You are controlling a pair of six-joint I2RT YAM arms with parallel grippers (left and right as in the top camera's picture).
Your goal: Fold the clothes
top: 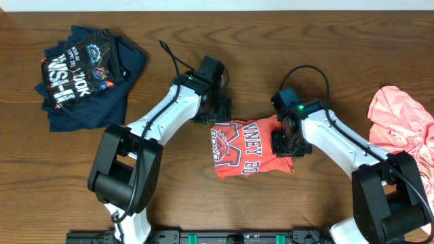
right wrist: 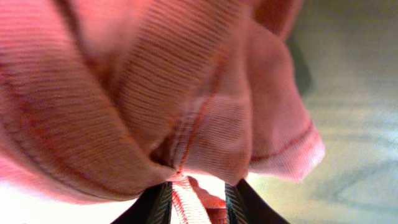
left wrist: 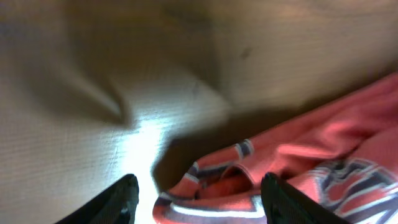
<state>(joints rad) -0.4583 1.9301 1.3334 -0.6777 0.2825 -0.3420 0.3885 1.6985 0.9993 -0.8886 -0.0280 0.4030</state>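
Observation:
A coral-red T-shirt [top: 247, 150] with navy-and-white lettering lies folded into a small rectangle at the table's middle. My left gripper [top: 220, 115] hovers at its upper-left corner. In the left wrist view its jaws [left wrist: 199, 205] are open, with the shirt's printed lettering lying between and below them, apart from both fingers. My right gripper [top: 286, 142] is at the shirt's right edge. In the right wrist view its jaws [right wrist: 199, 202] are closed narrowly on a fold of red ribbed fabric [right wrist: 155, 93] that bunches over them.
A crumpled salmon-pink T-shirt [top: 403, 125] lies at the right edge of the table. A folded pile of navy printed clothes [top: 88, 74] sits at the far left. Bare wooden table [top: 203, 203] runs along the front.

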